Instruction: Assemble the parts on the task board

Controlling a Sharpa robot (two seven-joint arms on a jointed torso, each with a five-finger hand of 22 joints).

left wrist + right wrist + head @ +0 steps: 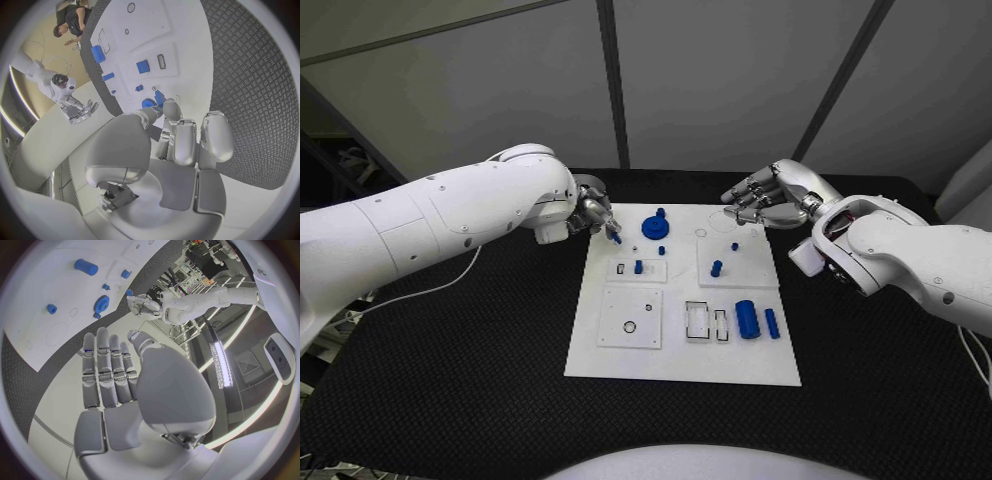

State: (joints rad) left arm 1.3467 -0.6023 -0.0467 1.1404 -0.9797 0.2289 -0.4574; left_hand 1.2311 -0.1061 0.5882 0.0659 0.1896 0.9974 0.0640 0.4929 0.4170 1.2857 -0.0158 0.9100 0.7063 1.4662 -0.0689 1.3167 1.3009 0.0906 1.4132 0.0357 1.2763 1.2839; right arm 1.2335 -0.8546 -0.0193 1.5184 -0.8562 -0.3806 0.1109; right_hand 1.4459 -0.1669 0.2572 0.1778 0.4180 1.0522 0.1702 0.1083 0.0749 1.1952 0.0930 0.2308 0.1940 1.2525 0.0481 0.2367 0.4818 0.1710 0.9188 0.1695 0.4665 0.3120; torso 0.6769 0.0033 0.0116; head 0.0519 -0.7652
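White task board (678,355), blue parts (747,319), unlabelled

even, cool light falls from above; the board (682,300) glows bright against the dark table (473,340). soft shadows sit under both arms. wrist views bulge at the rims, and a ceiling strip (220,362) glares beside the right hand (119,385).
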